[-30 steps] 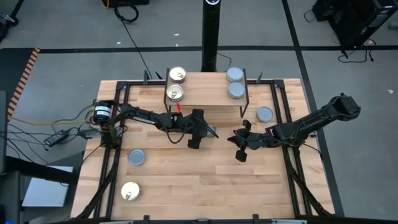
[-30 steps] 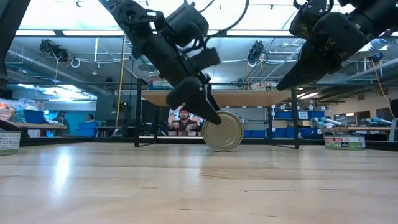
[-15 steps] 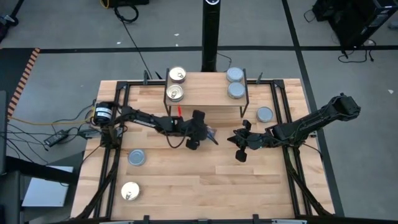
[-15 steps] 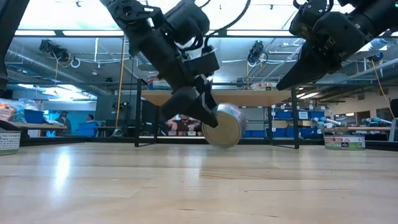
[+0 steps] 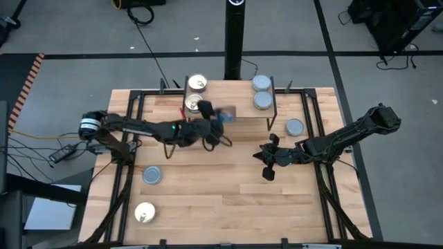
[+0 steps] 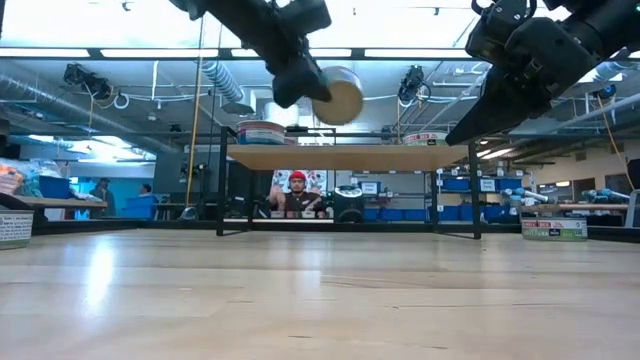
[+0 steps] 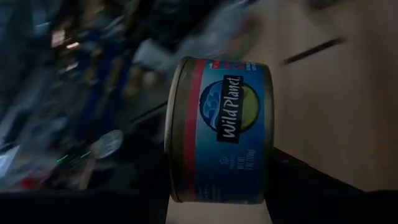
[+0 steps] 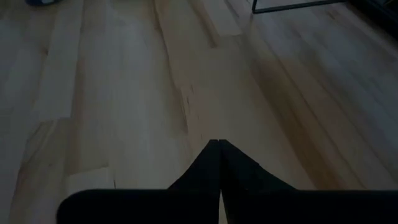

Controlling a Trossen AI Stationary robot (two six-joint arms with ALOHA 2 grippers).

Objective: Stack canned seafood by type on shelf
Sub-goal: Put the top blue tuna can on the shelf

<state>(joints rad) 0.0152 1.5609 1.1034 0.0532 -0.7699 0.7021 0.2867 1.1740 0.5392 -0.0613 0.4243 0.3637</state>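
While right gripper [image 5: 268, 160] rests closed, left gripper [image 5: 220, 117] clamps tin [image 6: 338, 95] above shelf [image 6: 350, 157].

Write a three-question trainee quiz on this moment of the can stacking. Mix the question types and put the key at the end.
1. True or false: the left gripper holds a tin in the air above the shelf.
2. How many tins lie on the table off the shelf? A) one B) three C) five
3. Fill in: the right gripper is ____ and holds nothing.

Key
1. True: the low view shows the tin higher than the shelf board.
2. B: two at the left, one blue-grey right of the shelf.
3. shut
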